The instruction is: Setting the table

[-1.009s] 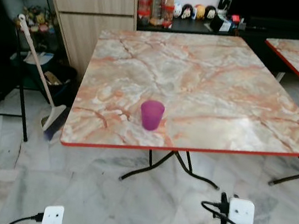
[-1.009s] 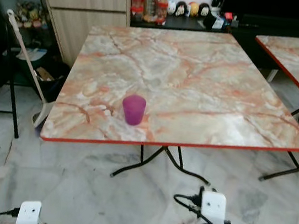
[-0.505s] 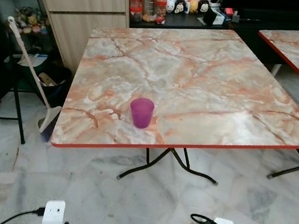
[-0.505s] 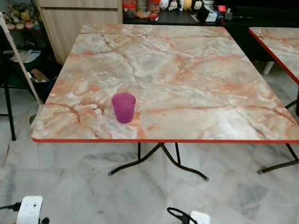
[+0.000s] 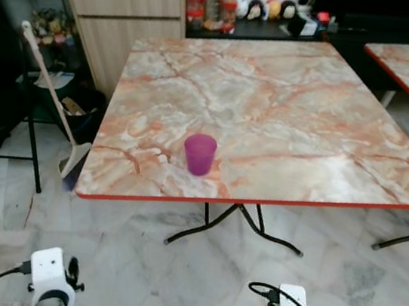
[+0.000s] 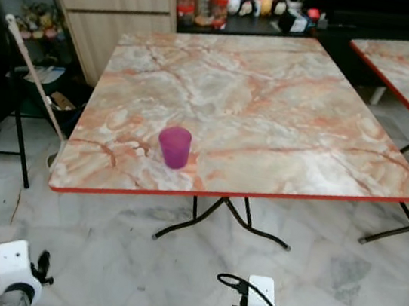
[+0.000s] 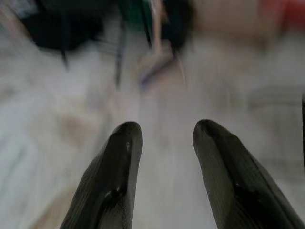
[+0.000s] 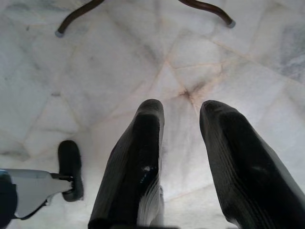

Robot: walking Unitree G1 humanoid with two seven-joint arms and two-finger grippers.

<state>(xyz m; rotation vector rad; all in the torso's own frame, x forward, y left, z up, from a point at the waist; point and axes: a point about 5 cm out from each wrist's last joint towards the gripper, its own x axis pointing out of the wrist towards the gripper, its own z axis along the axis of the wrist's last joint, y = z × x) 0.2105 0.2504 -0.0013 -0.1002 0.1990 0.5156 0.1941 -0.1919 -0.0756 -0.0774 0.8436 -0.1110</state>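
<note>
We see a purple cup (image 5: 200, 154) standing upright on the marble table (image 5: 294, 112), near its front edge; its contents cannot be made out. Left gripper (image 7: 164, 131) and right gripper (image 8: 182, 110) hang low above the floor (image 5: 172, 278), jaws parted and holding nothing.

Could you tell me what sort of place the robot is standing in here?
Most likely a dining area in a home. A marble-patterned folding table with a red edge holds a purple cup, a wooden cabinet stands behind it, and a broom leans beside a pale marble floor.
</note>
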